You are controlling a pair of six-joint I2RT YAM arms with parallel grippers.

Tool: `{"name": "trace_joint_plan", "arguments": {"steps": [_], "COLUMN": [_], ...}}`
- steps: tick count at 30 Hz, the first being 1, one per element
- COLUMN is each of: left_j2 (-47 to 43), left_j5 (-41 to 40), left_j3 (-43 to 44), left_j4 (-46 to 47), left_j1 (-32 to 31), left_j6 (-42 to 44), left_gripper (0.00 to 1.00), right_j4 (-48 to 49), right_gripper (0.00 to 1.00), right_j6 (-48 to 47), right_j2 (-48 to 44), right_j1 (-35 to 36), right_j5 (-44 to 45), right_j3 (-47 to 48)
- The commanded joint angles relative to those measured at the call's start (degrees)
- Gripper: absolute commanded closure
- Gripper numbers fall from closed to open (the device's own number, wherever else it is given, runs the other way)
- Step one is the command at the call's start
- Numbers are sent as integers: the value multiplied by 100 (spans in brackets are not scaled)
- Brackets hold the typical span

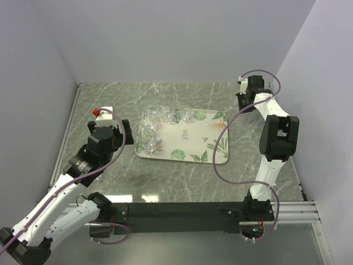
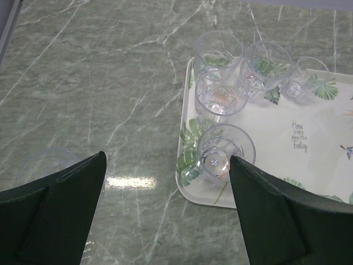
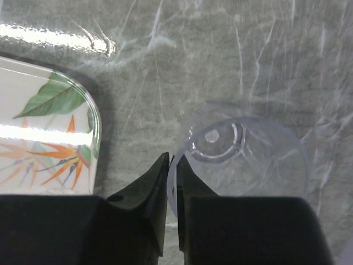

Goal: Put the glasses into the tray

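The tray (image 1: 190, 144) lies mid-table, cream with green leaves. Several clear glasses stand at its left end; one (image 1: 147, 140) is nearest my left arm. In the left wrist view they cluster on the tray (image 2: 309, 154); the closest glass (image 2: 225, 152) is just ahead of the right finger. My left gripper (image 1: 126, 134) is open and empty, hovering over the table just left of the tray (image 2: 166, 157). My right gripper (image 1: 244, 106) is off the tray's far right corner. In the right wrist view it (image 3: 172, 161) is shut on the rim of a clear glass (image 3: 248, 157).
A faint clear glass (image 2: 44, 164) stands on the marble beside my left finger. The tray's rounded corner (image 3: 83, 118) lies just left of the right gripper. White walls close the table at the left, back and right.
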Motion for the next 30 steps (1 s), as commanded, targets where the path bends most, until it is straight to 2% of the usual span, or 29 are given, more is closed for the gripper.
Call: {"name": "trace_joint_plan", "arguments": {"steps": [1,3,12,19,20,24,30], "left_j2": [1,-8,-60,-86,-87,-95,-113], "left_j5": [31,31,31,23,31,23,5], "left_j3": [-3,-12,-12,-12,-3,-12,-29], "left_j4": [181,173,181,181,190,190,190], "left_j1": [28,37,45,54,72,63,63], "left_j6": [50,59,42,42,42,42,42], "left_gripper": [1,1,1,1,1,1,1], "right_j4": [-16,37,581,529,494,100,-261], "right_gripper": [96,100,100,100,100,100,100], "right_j6": [-92,-144,-522,-1147,-1216,-1314,-1358], "right_j2": [-63,-125,-1354,-2225,-2234,-1885,-1181], "right_j1": [28,28,168,730,809,1283,1688], "right_j5": [207,224,40,-1251,-1627,-2130,-1842], "right_j3": [256,177,-604,-1212,-1247,-1019,-395]}}
